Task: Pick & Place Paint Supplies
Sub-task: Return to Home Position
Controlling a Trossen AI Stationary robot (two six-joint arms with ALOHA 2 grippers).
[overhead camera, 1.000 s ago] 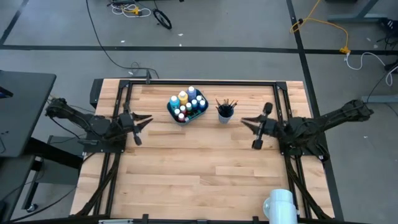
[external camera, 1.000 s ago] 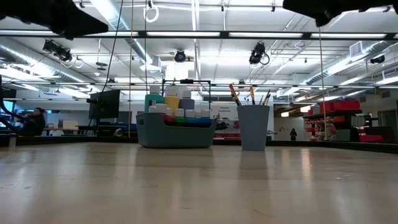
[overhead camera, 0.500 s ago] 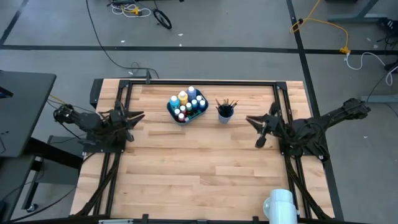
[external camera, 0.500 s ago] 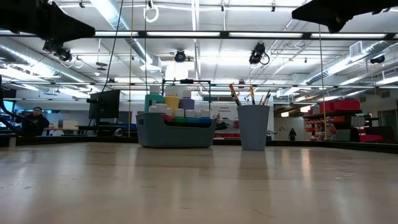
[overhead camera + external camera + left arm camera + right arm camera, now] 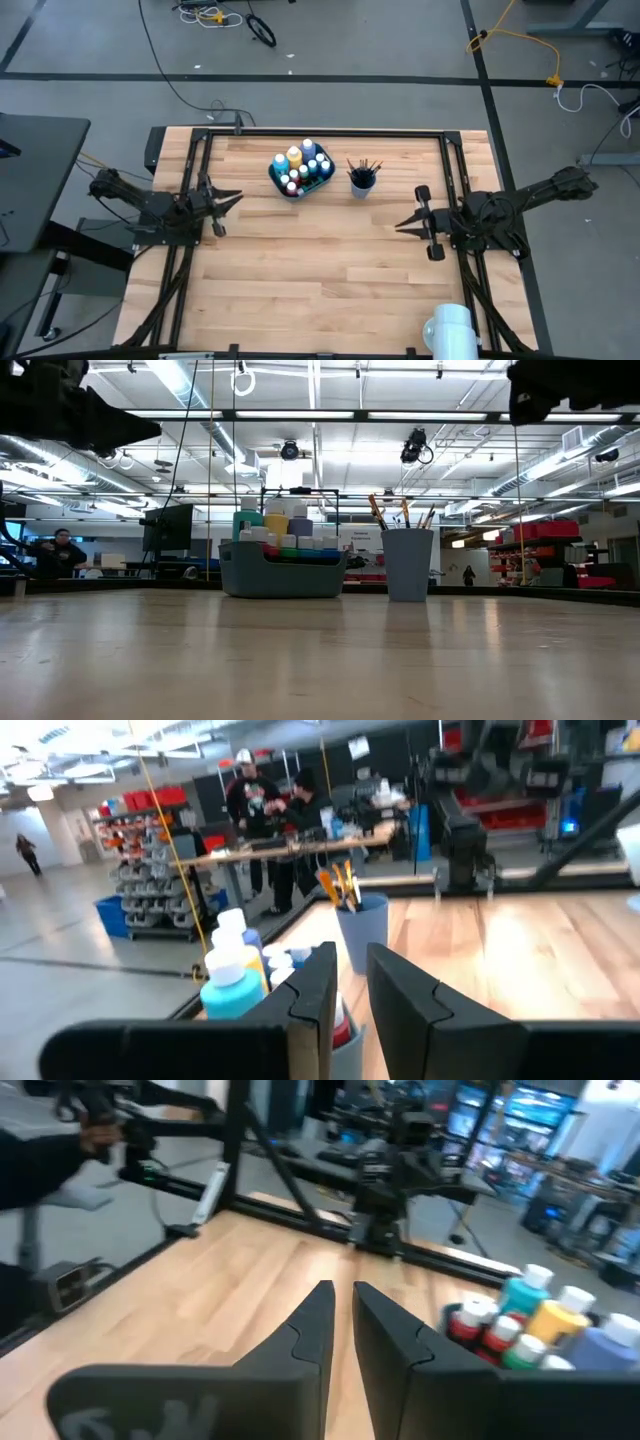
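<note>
Small white-capped paint bottles (image 5: 300, 165) stand upright in a teal bin (image 5: 278, 182) at the table's far middle, also seen in the low view as bottles (image 5: 275, 525) in the bin (image 5: 283, 572). Thin paintbrushes (image 5: 362, 165) stand handle-down in a blue cup (image 5: 361, 184), the cup (image 5: 409, 565) just right of the bin. My left gripper (image 5: 236, 197) hovers level at the table's left side, pointing toward the bin. My right gripper (image 5: 400, 224) hovers at the right, nearer than the cup. Both are shut and hold nothing, as the left wrist view (image 5: 351, 982) and right wrist view (image 5: 343, 1312) show.
A dark metal frame (image 5: 320, 132) runs round the table's far and side edges. A pale blue mug lies at the near right corner. Bare wood (image 5: 320, 270) spreads across the table's middle and near half. People stand in the room beyond (image 5: 270, 800).
My right gripper has swung toward the table's near edge, sunk a little and turned. My left arm has folded back and my left gripper has sunk. Neither has changed its fingers. Bin, bottles, cup and brushes have stayed put.
</note>
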